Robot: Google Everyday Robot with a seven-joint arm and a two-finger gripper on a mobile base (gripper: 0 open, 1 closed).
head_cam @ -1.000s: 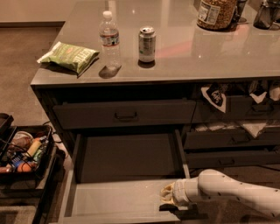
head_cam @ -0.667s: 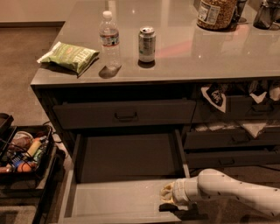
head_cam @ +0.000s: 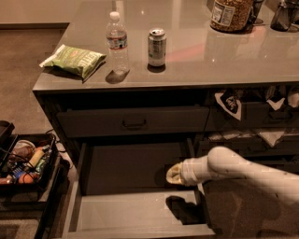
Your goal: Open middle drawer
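The middle drawer point(head_cam: 135, 212) is pulled far out below the closed top drawer point(head_cam: 134, 122). Its inner floor is pale grey at the front and lies in dark shadow toward the back. Its front panel and pull handle are out of view past the bottom edge. My gripper point(head_cam: 174, 174), at the end of the white arm point(head_cam: 243, 170) that reaches in from the right, hovers above the right side of the open drawer and touches nothing. Its shadow falls on the pale floor below it.
On the counter point(head_cam: 243, 60) stand a water bottle point(head_cam: 117, 41), a soda can point(head_cam: 157, 46), a green chip bag point(head_cam: 74, 60) and a jar point(head_cam: 229, 14). Drawers with snack bags point(head_cam: 252, 121) are at the right. A black bin of items point(head_cam: 25, 163) sits on a dark stand at the left.
My gripper has lifted up and back from the drawer's front right corner to a spot above its right side. The drawer stays pulled out.
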